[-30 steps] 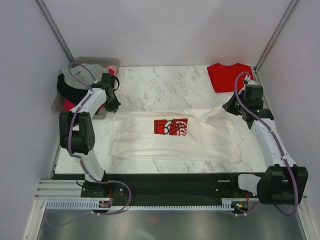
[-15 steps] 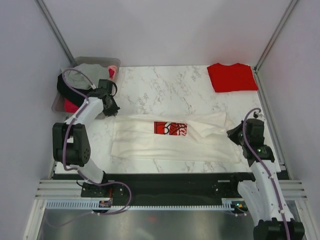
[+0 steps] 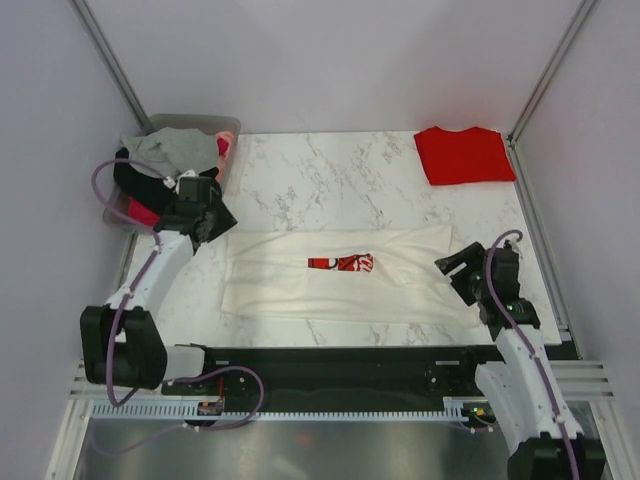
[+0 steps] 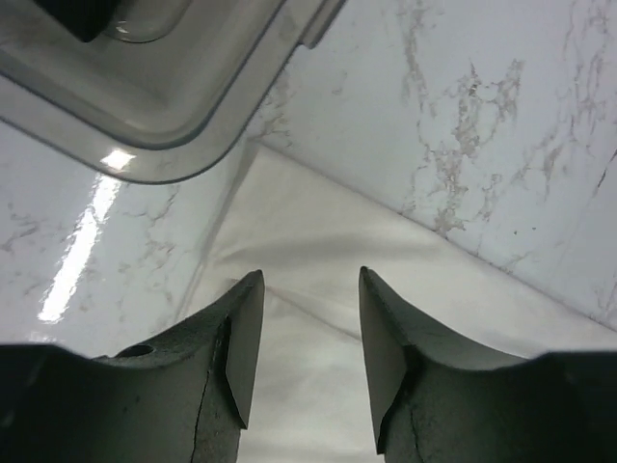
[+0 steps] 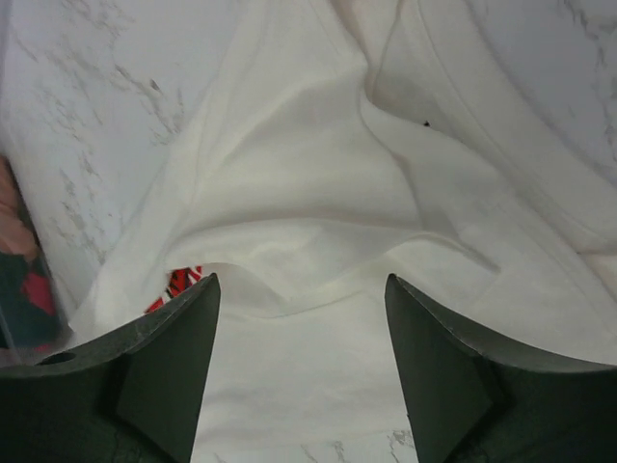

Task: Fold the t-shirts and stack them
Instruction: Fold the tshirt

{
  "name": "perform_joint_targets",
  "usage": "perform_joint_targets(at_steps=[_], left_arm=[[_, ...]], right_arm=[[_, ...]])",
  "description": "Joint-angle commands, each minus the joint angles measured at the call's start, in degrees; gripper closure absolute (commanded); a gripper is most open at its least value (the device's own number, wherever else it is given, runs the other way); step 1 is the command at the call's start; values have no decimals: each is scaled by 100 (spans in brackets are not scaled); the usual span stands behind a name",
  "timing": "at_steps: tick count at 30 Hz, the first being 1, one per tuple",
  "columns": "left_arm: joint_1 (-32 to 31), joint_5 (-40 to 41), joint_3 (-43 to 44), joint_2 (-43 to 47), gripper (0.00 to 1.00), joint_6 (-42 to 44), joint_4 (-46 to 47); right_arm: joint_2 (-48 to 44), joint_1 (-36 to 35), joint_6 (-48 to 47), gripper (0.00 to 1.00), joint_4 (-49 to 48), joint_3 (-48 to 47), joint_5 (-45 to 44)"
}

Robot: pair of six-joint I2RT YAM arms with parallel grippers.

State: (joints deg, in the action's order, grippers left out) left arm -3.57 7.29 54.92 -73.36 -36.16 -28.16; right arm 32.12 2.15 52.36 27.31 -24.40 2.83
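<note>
Here, the white tee (image 3: 335, 285) is laid in a band on the table's (image 3: 320, 170) near half, the red tee (image 3: 463, 155) folded at the far right corner. Left tool (image 4: 307, 289) and right tool (image 5: 301, 289) are held apart over the band's ends.

White marble-veined surface (image 3: 330, 170), glossy, with a light glare streak in the left wrist view. Plain pale grey walls (image 3: 330, 60) at 9, 12 and 3 o'clock. Slanted metal posts (image 3: 110, 60) in both far corners. Black rail (image 3: 330, 362) along the 6 o'clock edge, slotted white strip (image 3: 330, 409) just beyond it, then brushed metal floor panel (image 3: 330, 450).
</note>
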Motion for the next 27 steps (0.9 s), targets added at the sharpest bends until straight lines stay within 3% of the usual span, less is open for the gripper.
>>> perform_joint_targets(at_steps=[1,8,15,23,27], left_arm=[[-597,-369,220,-546,51,205,716],[-1505,-833,722,-2390,56,400,663],[-1576,-879,380,-2798,66,119,277],[-1585,-1220,-1008,-1718,67,-549,232],[-1594,-1816,-1606,-1006,65,-787,355]], right_arm=[[952,-188,91,23,-638,278,579],[2842,-804,222,22,-911,-20,51],[5091,-865,47,20,-1710,-898,287],[8159,-1374,-243,21,-1475,-4060,464],[9468,-1612,-384,21,-869,-6315,709]])
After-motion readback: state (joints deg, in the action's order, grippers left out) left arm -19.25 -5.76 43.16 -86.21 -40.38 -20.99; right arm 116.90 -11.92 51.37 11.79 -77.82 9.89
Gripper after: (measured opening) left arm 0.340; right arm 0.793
